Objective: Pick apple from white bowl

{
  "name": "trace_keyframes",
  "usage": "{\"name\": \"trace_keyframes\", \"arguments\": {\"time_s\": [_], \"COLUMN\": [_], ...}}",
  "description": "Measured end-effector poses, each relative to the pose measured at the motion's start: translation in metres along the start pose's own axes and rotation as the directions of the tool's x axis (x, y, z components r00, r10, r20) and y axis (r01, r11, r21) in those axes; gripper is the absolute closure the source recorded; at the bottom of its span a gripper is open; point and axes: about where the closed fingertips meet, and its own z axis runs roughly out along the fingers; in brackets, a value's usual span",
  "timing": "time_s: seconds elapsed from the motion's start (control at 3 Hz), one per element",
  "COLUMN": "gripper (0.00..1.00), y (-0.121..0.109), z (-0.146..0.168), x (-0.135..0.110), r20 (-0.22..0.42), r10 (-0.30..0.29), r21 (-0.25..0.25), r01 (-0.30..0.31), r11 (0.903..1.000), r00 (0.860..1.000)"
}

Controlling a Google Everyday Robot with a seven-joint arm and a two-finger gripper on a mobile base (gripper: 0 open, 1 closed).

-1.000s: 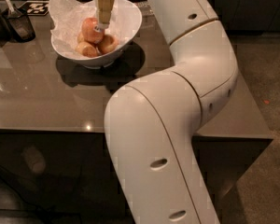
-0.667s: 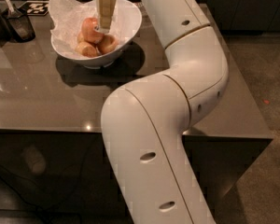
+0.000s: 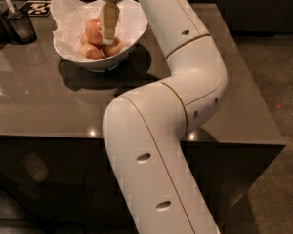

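Observation:
The white bowl (image 3: 132,30) stands at the back of the dark table, lined with crinkled white paper. Several apples lie in it. The reddish-pink apple (image 3: 92,29) is on top at the left, with paler apples (image 3: 90,51) below it. No sticker shows from here. My gripper (image 3: 107,39) slants down from the white arm into the bowl. Its tip is among the apples, right beside the reddish apple's right side and above another pale apple (image 3: 115,48).
A dark cup with a utensil (image 3: 20,27) stands left of the bowl, and a black-and-white tag (image 3: 36,8) lies behind it. My arm's large elbow (image 3: 151,155) covers the table's front edge (image 3: 49,133). Carpeted floor (image 3: 273,72) lies to the right.
The gripper has dropped lower into the bowl, from above the apples to among them. The arm's elbow has swung to the left.

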Motion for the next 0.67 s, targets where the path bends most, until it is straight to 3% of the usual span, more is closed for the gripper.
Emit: {"name": "trace_keyframes", "arguments": {"time_s": [0.67], "gripper": [0.0], "y": [0.008], "z": [0.032], "x": [-0.003], "r20": [0.005], "r10": [-0.007], "r21": [-0.055], "r01": [0.007], "r11": [0.9984], "r00": [1.0]}}
